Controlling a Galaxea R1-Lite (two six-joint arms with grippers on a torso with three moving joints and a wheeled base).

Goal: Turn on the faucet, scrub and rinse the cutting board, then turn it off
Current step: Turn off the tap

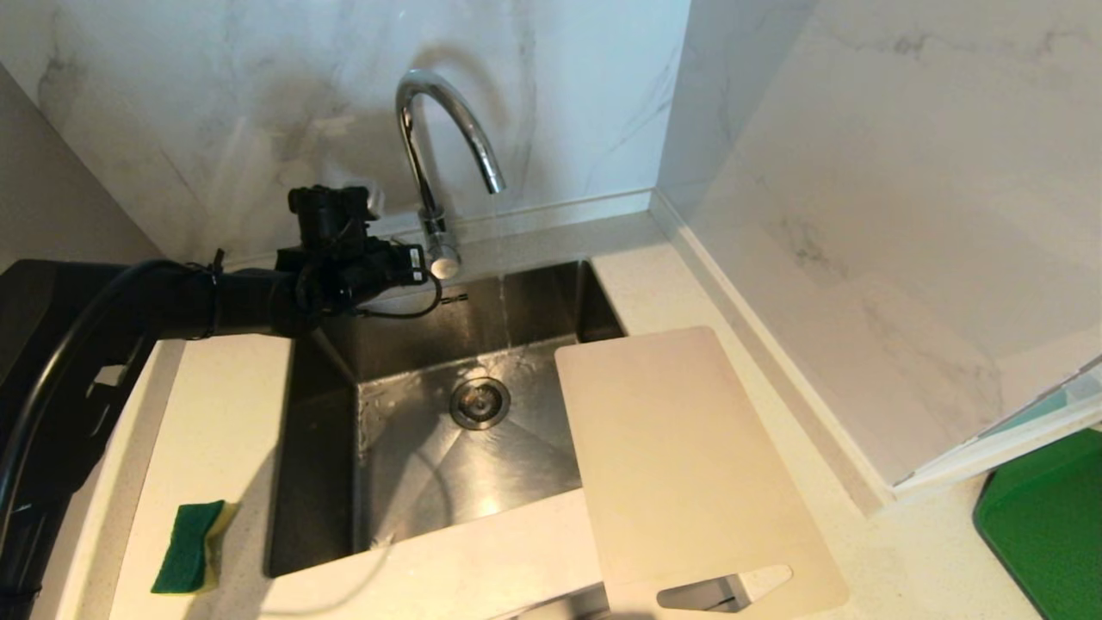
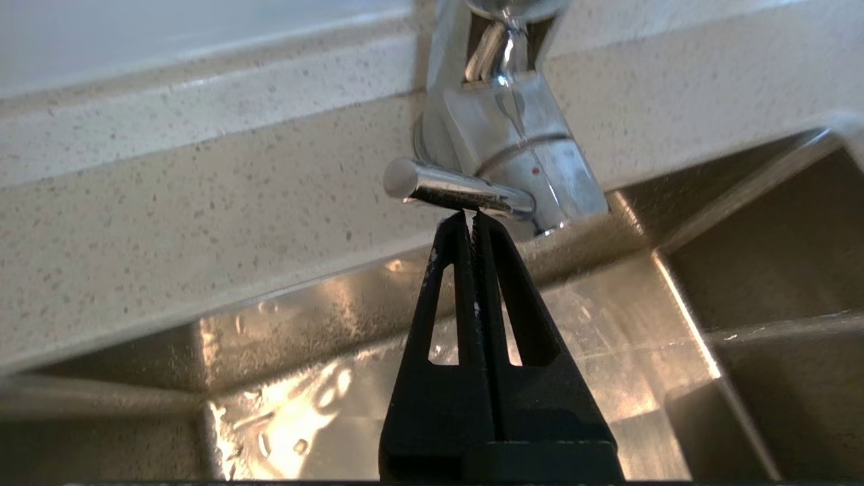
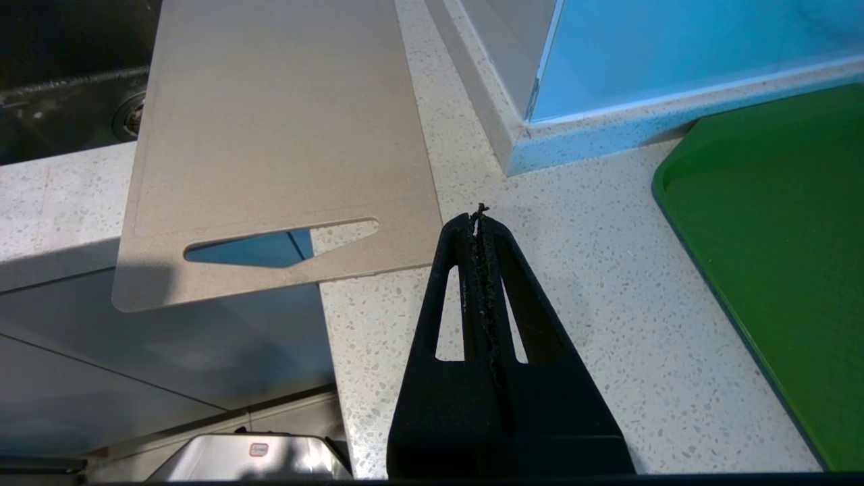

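- The faucet (image 1: 439, 138) stands at the back edge of the sink (image 1: 413, 448), against the marble wall; its arched spout reaches out over the basin.
- A thin stream of water (image 1: 499, 284) falls from the spout and lands on the sink floor just behind the drain (image 1: 479, 402).
- The faucet's side lever (image 2: 452, 190) projects from the base toward the left arm's side.
- The left claw (image 2: 471, 214) is at the faucet base, fingers pressed together with nothing between them; in the left wrist view its tips touch the underside of the lever.
- The cutting board (image 1: 680, 465) lies flat on the tabletop (image 1: 904, 560) at the right of the sink, its left long edge overhanging the basin and its handle slot (image 1: 723, 587) at the near end, past the tabletop's front edge.
- The right claw (image 3: 480, 219) hangs over the tabletop near the board's slotted end, not touching the board; fingers closed, nothing held.
- A green-and-yellow sponge (image 1: 194, 547) lies on the tabletop at the left of the sink, well apart from the board.
- A green mat (image 1: 1046, 525) lies at the far right of the tabletop, beyond the wall corner.
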